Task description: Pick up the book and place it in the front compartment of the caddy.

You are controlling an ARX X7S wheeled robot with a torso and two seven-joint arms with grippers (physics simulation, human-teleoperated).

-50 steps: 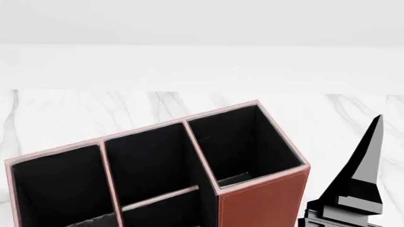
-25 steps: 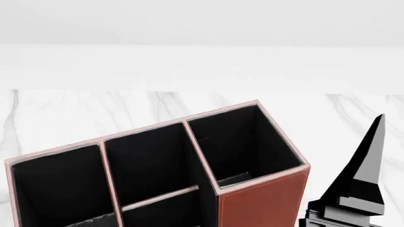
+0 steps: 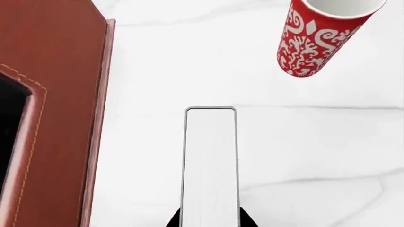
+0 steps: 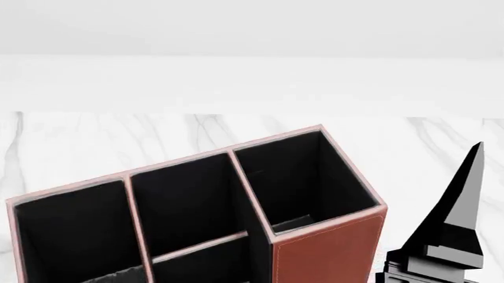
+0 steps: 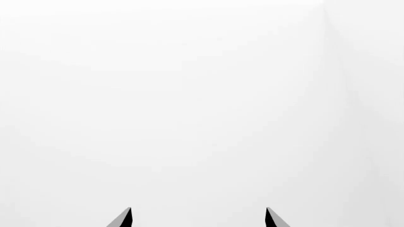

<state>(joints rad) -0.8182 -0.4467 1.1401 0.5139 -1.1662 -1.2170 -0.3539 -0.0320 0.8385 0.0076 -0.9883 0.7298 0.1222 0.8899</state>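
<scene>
Carrying the book (image 3: 211,165) pinched in your left pincer (image 3: 211,222) above the worktop (image 3: 315,156) | caddy (image 3: 50,94) just beside it, red mug (image 3: 322,35) ahead | right pincer (image 5: 198,217) spread, empty | next: lift over caddy's front compartment, lower.

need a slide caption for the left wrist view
Left gripper holds the book page-edge up over marble, caddy alongside, red mug beyond.

The caddy (image 4: 327,253) is reddish-brown with pale stitching and black-lined pockets; the book (image 3: 211,165) shows white page edges inside a thin dark border; the mug (image 3: 319,40) is red with a white swirling pattern; the counter (image 4: 441,147) is white marble, grey-veined.
</scene>
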